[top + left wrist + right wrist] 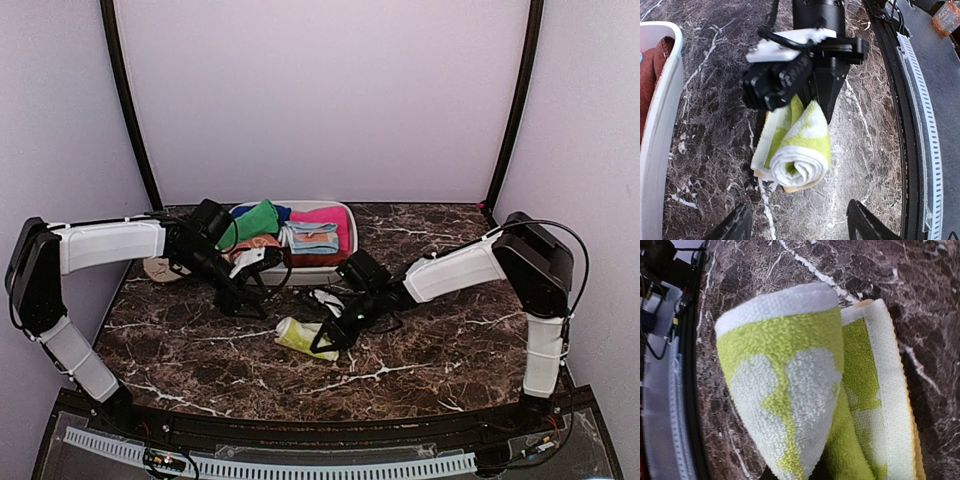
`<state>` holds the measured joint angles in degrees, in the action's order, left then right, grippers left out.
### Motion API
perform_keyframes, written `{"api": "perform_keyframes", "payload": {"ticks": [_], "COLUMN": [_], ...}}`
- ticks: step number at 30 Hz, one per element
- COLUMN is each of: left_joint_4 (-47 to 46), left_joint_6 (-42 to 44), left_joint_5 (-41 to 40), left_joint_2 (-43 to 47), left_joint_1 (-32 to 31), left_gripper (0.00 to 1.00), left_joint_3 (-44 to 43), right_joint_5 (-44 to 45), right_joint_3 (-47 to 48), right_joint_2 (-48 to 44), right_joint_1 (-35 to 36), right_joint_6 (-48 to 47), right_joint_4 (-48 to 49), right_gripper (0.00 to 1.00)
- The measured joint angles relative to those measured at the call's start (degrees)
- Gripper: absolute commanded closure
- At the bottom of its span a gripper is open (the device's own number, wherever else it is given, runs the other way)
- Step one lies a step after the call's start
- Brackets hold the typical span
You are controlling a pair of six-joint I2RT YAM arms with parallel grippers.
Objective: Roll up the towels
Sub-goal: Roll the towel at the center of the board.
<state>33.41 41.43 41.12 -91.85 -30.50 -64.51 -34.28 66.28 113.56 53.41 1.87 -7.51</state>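
If the right gripper (328, 338), now closed on the roll, lifts off the printed towel (800, 150) beneath it, the roll could spring loose. Spread left gripper (799, 220) hovers nearby.

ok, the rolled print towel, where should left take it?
Probably its spiral-end half, from above, jaws across the roll: the rolled towel lies on its side, that end toward the open left gripper, while the right gripper crowds the other end.

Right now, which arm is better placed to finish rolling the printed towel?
Right. The right gripper grips the printed towel, while the left gripper hangs open, apart from it, near the basket.
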Motion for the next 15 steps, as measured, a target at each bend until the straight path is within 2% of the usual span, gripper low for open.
{"api": "perform_keyframes", "payload": {"ticks": [7,15], "left_joint_4": [0.04,-2.93], "left_joint_6": [3.30,6.67], "left_joint_5": [-1.62,-9.49], "left_joint_2": [1.11,1.18], "left_joint_1": [-4.07,-16.98], "left_gripper": [0.34,0.28], "left_joint_3": [3.98,4.48], "right_joint_5": [-14.38,-21.79], "right_joint_3": [0.00,2.36], "right_joint_2": [4.57,7.67], "right_joint_1": [-3.52,-5.49], "right_joint_6": [10.99,17.00], "right_joint_4": [3.08,1.03], "right_gripper": [1.00,1.00]}}
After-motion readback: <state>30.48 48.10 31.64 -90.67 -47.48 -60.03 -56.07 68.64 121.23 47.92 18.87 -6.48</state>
